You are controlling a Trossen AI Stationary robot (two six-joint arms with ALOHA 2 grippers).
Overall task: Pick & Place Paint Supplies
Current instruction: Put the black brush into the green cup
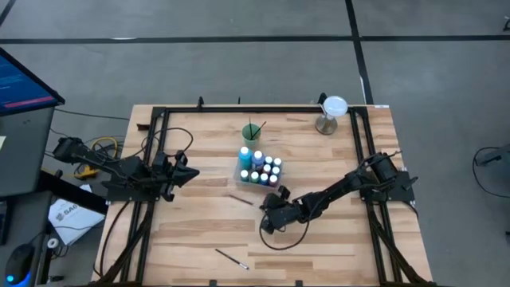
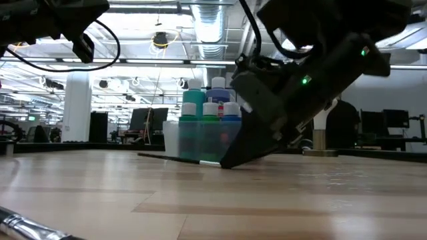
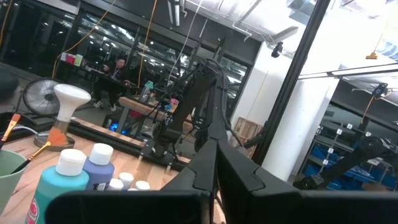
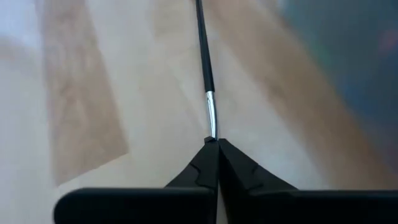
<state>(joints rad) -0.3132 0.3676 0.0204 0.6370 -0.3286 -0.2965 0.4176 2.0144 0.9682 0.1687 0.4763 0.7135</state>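
Observation:
A thin dark paintbrush lies on the wooden table just near of the clear tray, which holds several white-capped paint bottles. My right gripper is tipped down at the brush's ferrule end and shut on it. A green cup beyond the tray holds more brushes. Another brush lies near the table's near edge. My left gripper hovers shut at the table's left, touching nothing. My right gripper pinches the paintbrush between its two fingertips at the end just past the silver ferrule. The fingers slant down from the table's right side, along the line of the brush. The dark handle stretches away, lying on the table.
A white mushroom-shaped object on a stand sits at the far right corner. A black frame runs along the table's far, left and right sides. Bare wood lies near of the right arm.

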